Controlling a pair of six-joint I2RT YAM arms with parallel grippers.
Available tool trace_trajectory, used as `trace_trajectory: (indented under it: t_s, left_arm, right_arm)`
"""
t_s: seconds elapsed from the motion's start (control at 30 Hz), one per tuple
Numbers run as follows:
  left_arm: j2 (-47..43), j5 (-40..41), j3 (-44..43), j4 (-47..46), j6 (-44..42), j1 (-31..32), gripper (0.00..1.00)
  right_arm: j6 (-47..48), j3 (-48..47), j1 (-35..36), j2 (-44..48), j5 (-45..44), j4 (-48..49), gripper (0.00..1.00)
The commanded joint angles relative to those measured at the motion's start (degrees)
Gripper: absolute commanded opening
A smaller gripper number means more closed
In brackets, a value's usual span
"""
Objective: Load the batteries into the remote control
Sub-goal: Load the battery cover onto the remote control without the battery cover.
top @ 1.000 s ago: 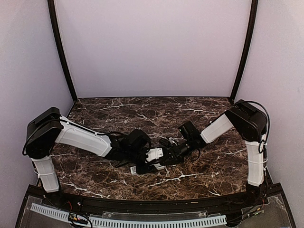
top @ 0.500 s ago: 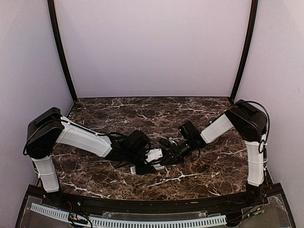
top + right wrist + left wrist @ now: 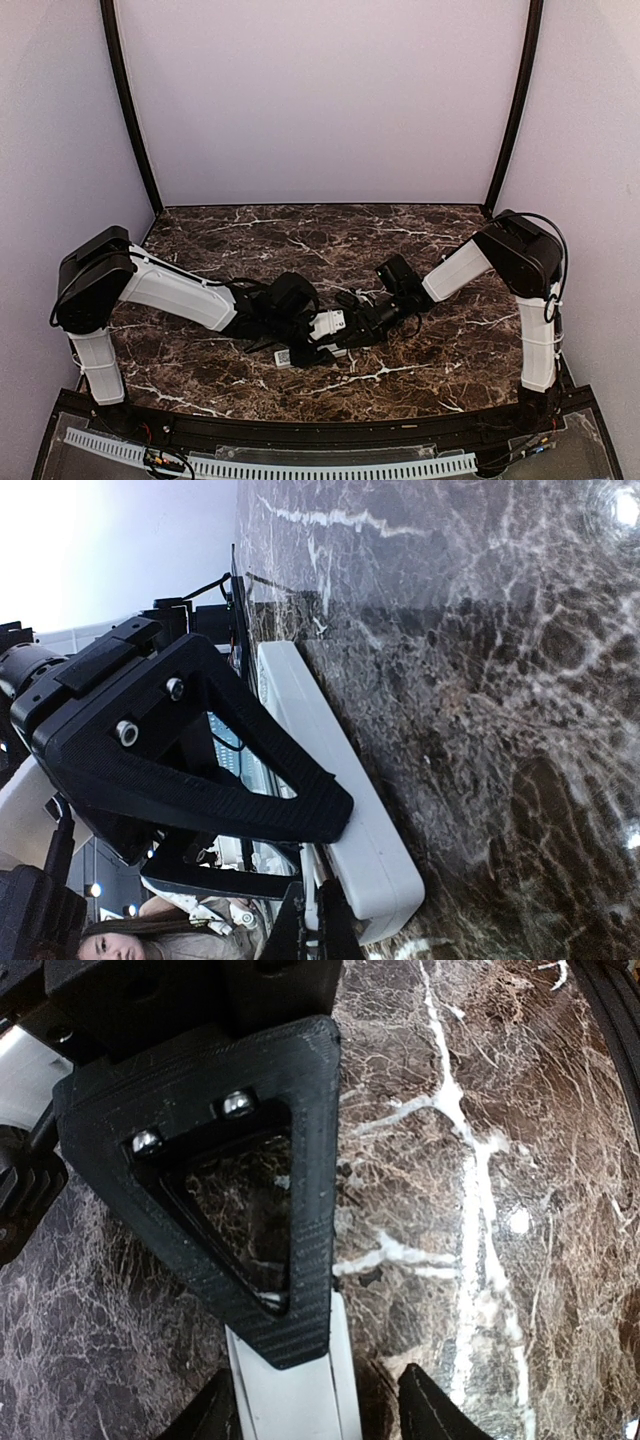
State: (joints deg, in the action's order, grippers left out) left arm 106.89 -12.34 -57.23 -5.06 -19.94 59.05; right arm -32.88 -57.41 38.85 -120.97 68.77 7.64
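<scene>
Your left gripper (image 3: 315, 1412) shows at the bottom edge of its wrist view, fingers spread astride the remote control (image 3: 290, 1400). The remote lies on the marble table (image 3: 500, 1160), lower centre in the overhead view. Just to its right, your right gripper (image 3: 315, 930) has its fingers pressed together over the remote. You cannot tell whether they pinch anything.

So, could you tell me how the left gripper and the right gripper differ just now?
The left gripper is open, straddling the remote control with a gap on one side; the right gripper is fully shut. The left gripper reaches in from the left, the right gripper from the right. Both are low by the remote control.
</scene>
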Motion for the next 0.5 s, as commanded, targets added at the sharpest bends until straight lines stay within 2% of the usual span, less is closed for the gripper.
trace_trajectory:
  t_s: [0.0,0.17,0.37,0.43,0.47]
  left_arm:
    - [0.9,-1.2,-0.9,-0.6,-0.8,0.5,0.51]
    - [1.3,-1.0,-1.0,0.6,-1.2,0.5,0.32]
    - [1.4,-1.3,-0.7,1.2,-1.4,0.5,0.24]
    - [1.3,-1.8,-0.6,1.0,-1.3,0.5,0.19]
    - [1.4,-1.9,-0.5,1.1,-1.2,0.5,0.13]
  right_arm:
    - [0.5,1.0,0.6,-1.0,-4.8,-0.5,0.0]
    - [0.5,1.1,0.6,-1.1,-4.9,-0.3,0.0]
    - [0.5,1.1,0.6,-1.3,-4.9,-0.3,0.0]
    - [0.3,1.2,0.6,-1.3,-4.9,-0.3,0.0]
    - [0.3,1.2,0.6,-1.2,-5.0,-0.3,0.0]
